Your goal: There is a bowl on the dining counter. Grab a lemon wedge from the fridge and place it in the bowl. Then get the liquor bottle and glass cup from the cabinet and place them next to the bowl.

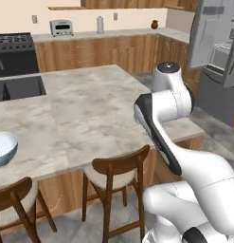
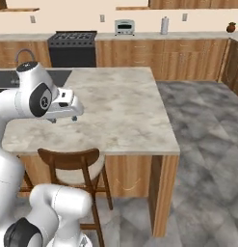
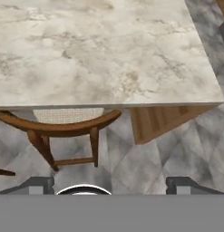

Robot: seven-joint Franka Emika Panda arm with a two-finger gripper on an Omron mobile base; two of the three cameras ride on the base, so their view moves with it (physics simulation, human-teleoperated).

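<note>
Pale blue-white, the bowl [image 1: 4, 148] sits at the near left edge of the dining counter [image 1: 90, 109], with something small and dark against its inner wall that I cannot identify. Well off to the right the fridge [image 1: 214, 57] stands with a door swung open. The gripper [image 3: 111, 186] hangs over the counter's edge above a wooden chair [image 3: 59, 129], fingers spread wide, holding nothing. Judging by this, the next move calls for the fridge's lemon wedge.

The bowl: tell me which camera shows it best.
The left base view. The bowl sits at that picture's left edge on the dining counter, partly cut off, its pale inside and bluish rim visible. The right base view and the hand view show the counter top and a chair instead.
</note>
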